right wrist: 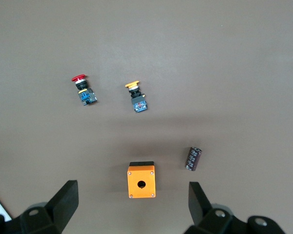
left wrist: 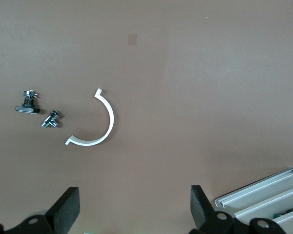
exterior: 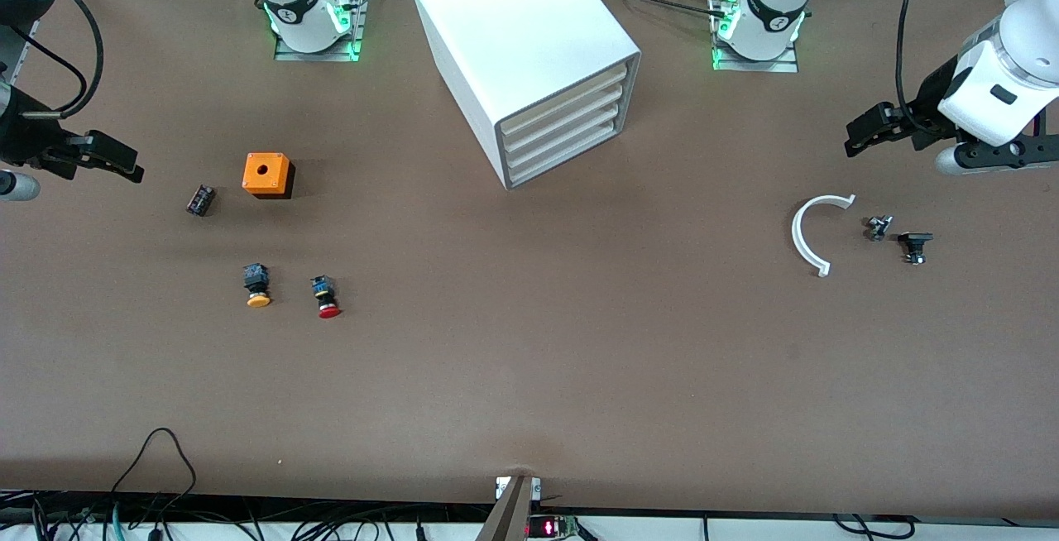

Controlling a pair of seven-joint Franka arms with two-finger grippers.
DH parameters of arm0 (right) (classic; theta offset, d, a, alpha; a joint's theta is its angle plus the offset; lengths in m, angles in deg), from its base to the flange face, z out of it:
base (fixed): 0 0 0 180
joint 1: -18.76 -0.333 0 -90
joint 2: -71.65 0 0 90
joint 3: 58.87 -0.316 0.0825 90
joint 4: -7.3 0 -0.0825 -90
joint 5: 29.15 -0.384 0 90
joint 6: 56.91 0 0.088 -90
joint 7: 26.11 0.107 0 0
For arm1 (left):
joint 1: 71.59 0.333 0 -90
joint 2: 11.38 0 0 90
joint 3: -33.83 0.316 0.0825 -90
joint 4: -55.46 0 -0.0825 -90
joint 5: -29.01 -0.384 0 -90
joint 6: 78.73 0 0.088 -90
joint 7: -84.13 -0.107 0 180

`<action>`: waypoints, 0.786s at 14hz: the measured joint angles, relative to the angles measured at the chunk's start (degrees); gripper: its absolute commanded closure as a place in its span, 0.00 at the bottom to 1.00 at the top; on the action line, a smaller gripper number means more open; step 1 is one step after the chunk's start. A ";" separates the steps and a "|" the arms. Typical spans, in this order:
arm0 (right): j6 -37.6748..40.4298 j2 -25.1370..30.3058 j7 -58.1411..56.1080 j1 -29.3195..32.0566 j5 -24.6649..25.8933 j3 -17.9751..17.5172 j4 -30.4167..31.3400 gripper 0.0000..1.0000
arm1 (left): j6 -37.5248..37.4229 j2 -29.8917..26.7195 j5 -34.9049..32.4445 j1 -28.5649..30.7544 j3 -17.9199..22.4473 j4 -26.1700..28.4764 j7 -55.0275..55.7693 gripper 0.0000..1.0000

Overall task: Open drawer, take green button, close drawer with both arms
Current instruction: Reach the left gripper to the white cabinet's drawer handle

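1. The big white box-shaped cabinet (exterior: pixel 529 53) has all four tray drawers pushed in; its lowest drawer (exterior: pixel 571 162) is not yet opened.
2. The green-capped button is likely inside; the left wrist view glimpses something green there.
3. Left hand (exterior: pixel 860 137) hovers spread wide, empty, over the brown surface (exterior: pixel 579 342) near a white curved strip (exterior: pixel 811 235).
4. Right hand (exterior: pixel 124 165) likewise wide, empty.
5. Everything remains to do.

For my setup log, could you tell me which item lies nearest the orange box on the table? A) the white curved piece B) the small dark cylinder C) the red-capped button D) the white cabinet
B: the small dark cylinder lies right beside the orange box, closer than anything else.
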 measured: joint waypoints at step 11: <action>0.02 -0.63 0.00 0.28 0.01 0.08 0.00 0.00 | -0.53 4.17 -0.01 0.04 0.11 -0.27 0.00 0.00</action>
